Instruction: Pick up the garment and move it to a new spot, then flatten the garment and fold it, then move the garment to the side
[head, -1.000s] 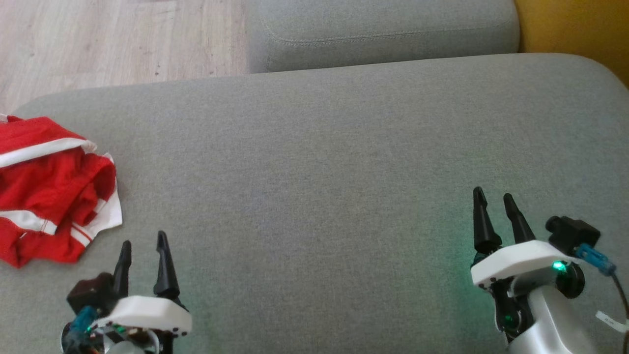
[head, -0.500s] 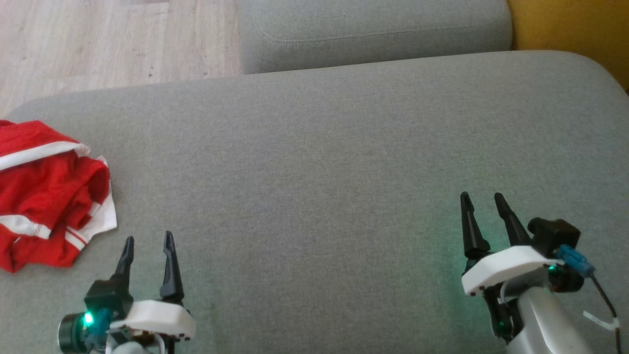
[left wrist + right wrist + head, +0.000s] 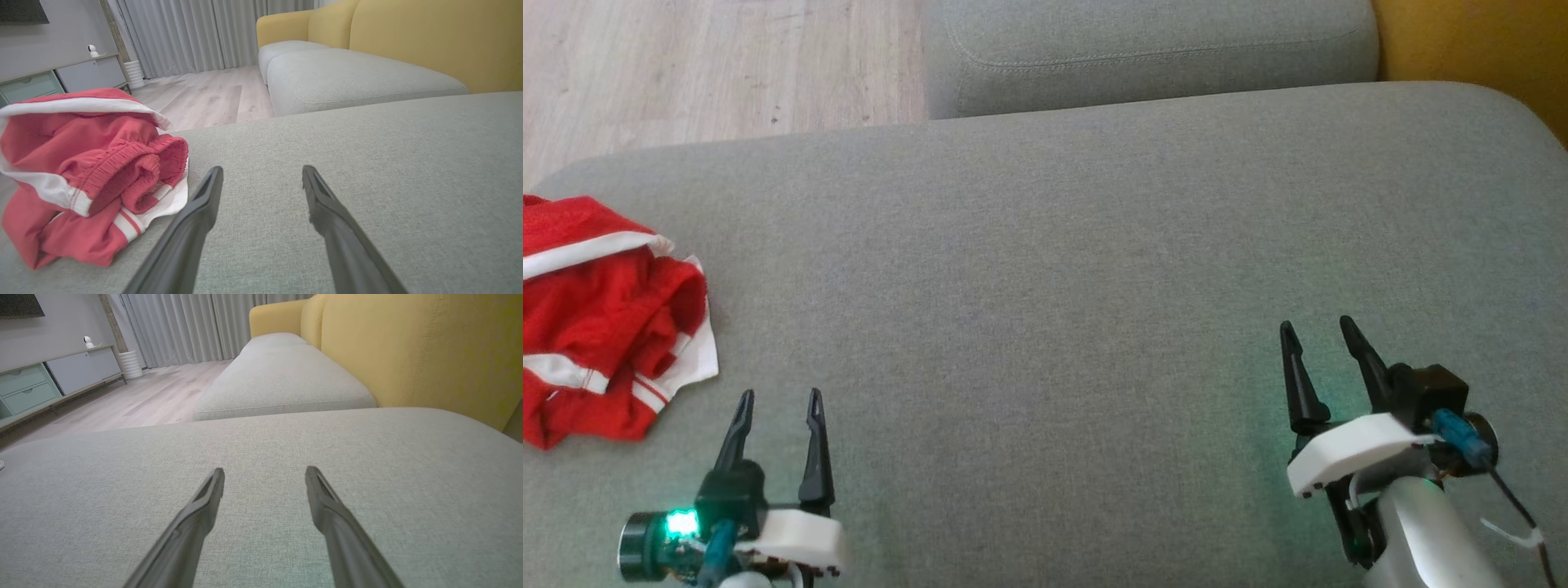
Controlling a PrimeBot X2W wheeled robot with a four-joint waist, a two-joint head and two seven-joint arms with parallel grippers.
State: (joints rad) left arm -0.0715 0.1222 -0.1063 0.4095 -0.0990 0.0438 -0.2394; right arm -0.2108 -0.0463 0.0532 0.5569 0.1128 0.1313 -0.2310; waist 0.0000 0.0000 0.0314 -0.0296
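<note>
Grey sofa seat (image 3: 1094, 245), yellow backrest (image 3: 429, 347), pale wood floor (image 3: 686, 65), grey curtains (image 3: 184, 32), low cabinet (image 3: 49, 379).

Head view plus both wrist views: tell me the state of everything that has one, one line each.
red shorts: crumpled heap at the left end of the grey sofa cushion, unheld.
left gripper: open, empty, beside the shorts, not touching.
right gripper: open, empty, over bare cushion.
grey curtains: drawn shut.
mint drawers: shut.

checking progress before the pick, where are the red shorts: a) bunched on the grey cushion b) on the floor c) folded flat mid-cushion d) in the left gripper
a: the red shorts lie crumpled on the grey cushion, apart from the open left gripper.
</note>
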